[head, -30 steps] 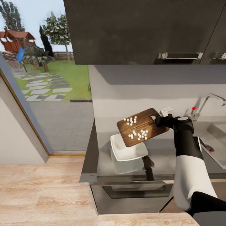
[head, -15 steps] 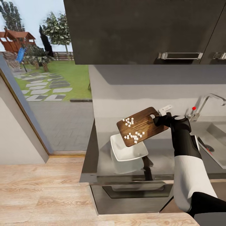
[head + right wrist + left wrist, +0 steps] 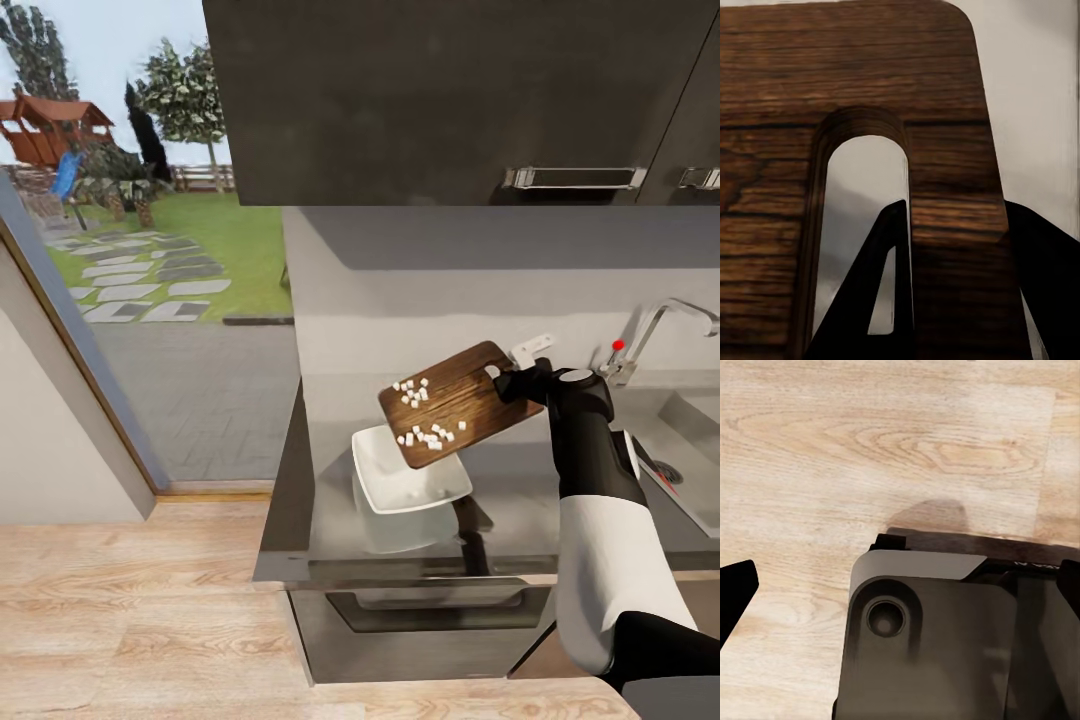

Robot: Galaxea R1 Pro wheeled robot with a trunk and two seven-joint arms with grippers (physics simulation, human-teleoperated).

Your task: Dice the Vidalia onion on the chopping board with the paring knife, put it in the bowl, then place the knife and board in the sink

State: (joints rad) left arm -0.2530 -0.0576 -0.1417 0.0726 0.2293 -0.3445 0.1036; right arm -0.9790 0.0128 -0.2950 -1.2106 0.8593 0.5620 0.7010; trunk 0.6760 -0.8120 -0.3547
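Onion dice, many tiny white cubes [image 3: 428, 434], are seen lying on the dark brown rectangular wooden chopping board [image 3: 455, 400], which is held tilted in the air above the white shallow square bowl [image 3: 405, 473] on the glossy dark grey countertop [image 3: 520, 500]. The board's lower corner hangs over the bowl's rim, and the cubes are gathered in 2 loose clusters toward that lower side. A few cubes can be faintly made out inside the bowl.

The board is clamped at its slotted end by the right gripper [image 3: 512, 380]; in the right wrist view the dark fingers [image 3: 874, 300] are seen on either side of the wood beside the slot. The left gripper [image 3: 735, 592] is shown over pale wooden flooring, and it is spread open.

Dicing is judged done, and the pour into the bowl is judged under way but not finished. The grey stainless steel sink [image 3: 690, 450] lies to the right; the board remains to be placed there, as does the paring knife.
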